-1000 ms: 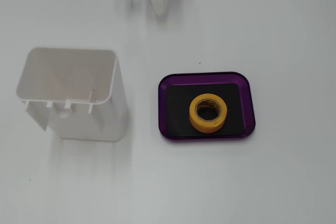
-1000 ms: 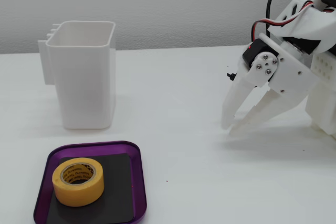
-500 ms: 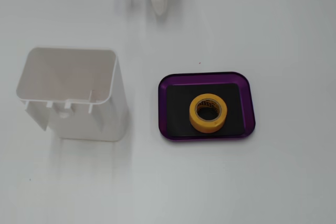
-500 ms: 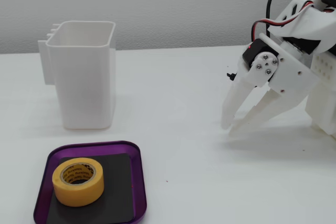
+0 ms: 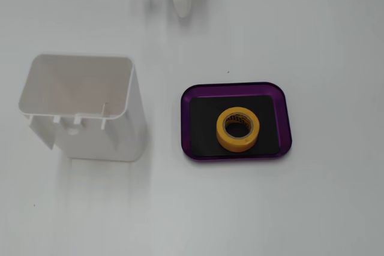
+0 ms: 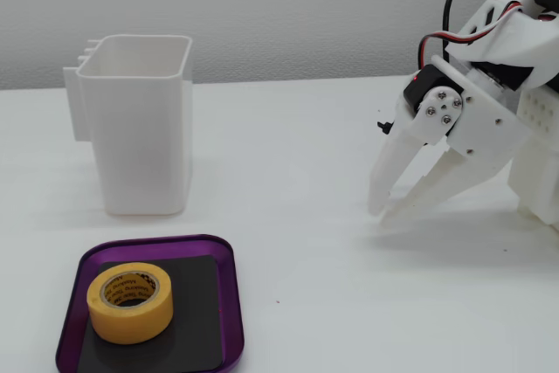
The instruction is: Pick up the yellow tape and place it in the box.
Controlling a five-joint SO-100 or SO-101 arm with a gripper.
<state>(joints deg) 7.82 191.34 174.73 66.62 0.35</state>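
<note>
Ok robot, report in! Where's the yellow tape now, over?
Gripper empty, jaws slightly apart, tips down near the table, clear of everything. Yellow tape lying flat inside the purple tray. White bin stands apart; nothing in the way.

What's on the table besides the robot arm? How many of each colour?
Yellow: 1, the tape
Purple: 1, the tray under the tape
White: 1, the open bin
Total: 3
</note>
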